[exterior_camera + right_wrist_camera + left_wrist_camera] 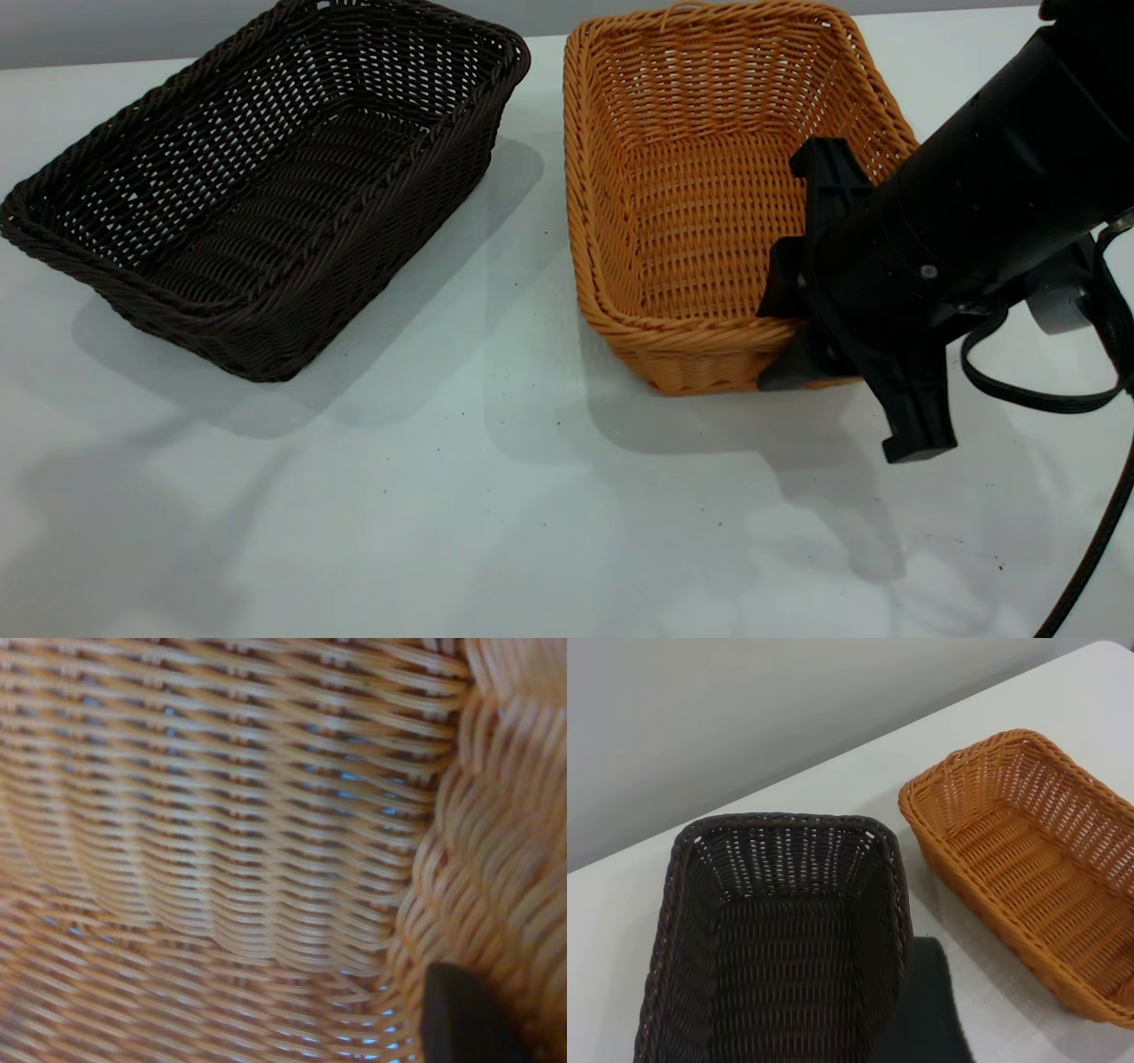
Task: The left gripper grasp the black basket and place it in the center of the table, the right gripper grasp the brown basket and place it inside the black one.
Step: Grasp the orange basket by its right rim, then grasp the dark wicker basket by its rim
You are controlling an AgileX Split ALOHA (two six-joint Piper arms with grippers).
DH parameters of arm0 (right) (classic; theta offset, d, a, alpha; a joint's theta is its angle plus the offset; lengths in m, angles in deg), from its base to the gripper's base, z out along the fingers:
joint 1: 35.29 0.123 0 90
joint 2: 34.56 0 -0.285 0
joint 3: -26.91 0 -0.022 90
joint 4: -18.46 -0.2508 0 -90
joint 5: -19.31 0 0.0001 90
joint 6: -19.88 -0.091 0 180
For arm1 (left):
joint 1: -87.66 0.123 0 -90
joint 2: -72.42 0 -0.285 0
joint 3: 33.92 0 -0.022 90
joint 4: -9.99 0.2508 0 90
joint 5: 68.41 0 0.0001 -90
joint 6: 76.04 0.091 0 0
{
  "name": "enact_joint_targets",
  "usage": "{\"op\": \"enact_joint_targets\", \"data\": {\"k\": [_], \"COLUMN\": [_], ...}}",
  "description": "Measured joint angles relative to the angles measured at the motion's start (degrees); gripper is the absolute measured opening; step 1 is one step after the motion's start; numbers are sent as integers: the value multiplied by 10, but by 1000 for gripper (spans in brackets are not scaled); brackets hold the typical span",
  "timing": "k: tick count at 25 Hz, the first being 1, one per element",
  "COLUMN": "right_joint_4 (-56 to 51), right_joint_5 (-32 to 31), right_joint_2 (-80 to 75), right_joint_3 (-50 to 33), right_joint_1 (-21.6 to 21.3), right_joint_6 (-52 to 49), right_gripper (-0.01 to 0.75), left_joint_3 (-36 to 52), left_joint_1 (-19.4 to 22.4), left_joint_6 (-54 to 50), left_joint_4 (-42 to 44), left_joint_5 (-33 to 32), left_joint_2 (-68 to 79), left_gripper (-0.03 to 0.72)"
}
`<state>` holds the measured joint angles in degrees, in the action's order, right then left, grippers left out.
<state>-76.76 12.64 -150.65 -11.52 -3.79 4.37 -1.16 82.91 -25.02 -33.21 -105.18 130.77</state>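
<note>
1. Exterior view: nearest the camera is the right gripper [784,332], at the end of a thick black arm that comes in from the right edge. It sits at the near right corner of the brown basket [709,230]. One black finger stands inside the basket against the near wall and the other lies outside the same wall, so the braided rim runs between them; whether they press the wall cannot be told from here.
2. Same view: the brown basket stands upright on the table [496,496], right of the middle, with a small loose strand loop at its far short end.
3. Same view: the black basket [266,186] stands upright on the left part of the table, turned at an angle to the brown one. The two are near each other but apart, with bare white tabletop between them. No left arm shows here.
4. Left wrist view: the camera looks down into the black basket [780,939], with the brown basket [1028,868] beside it. A dark rounded part of the left gripper [926,1010] shows above the black basket's rim; whether its fingers are spread or closed cannot be told.
5. Right wrist view: the brown basket's [230,833] inner weave and braided rim fill the picture, with one dark fingertip [461,1019] just beside the rim.
</note>
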Motion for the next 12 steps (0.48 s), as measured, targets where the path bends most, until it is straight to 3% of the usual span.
{"op": "enact_joint_targets", "data": {"k": [1,12], "right_joint_4": [-8,-35], "right_joint_5": [1,13], "right_joint_2": [0,1], "right_joint_3": [0,-1], "right_joint_1": [0,0], "right_joint_6": [-1,1], "right_gripper": [101,99], "left_joint_3": [0,0], "left_joint_1": [0,0], "left_joint_6": [0,0], "left_joint_4": [0,1], "left_joint_5": [-1,-16], "left_joint_2": [0,0], "left_gripper": [505,505]}}
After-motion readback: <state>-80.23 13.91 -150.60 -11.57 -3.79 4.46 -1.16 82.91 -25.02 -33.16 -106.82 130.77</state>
